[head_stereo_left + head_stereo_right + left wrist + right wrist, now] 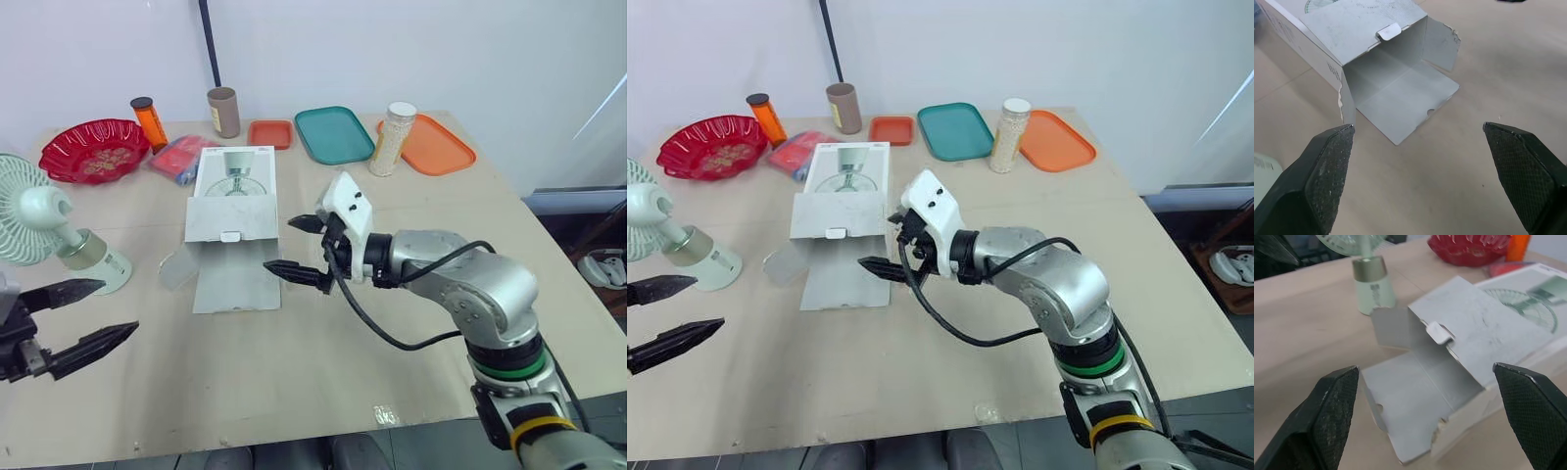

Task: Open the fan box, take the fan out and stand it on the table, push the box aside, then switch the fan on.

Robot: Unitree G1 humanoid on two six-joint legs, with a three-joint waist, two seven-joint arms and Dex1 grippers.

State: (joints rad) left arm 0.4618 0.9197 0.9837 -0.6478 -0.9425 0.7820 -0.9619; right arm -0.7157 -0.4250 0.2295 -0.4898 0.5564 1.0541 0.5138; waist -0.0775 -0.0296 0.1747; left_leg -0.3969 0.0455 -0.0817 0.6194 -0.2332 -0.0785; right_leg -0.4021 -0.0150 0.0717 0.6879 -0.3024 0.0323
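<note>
Fan box [233, 211] open, fan [39, 225] standing left of it
We hold our right gripper [279, 245] spread beside the box's open flaps, and our left gripper [118, 305] spread, well apart from it.

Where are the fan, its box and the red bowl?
fan [96, 260]: left eye view, base.
box [233, 211]: left eye view, top face.
red bowl [122, 143]: left eye view, inner wall.

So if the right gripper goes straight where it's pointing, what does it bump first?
Most likely the fan box, at its open end: the right gripper, open, frames its mouth and flaps. The fan stands farther on, though depth is hard to judge.
</note>
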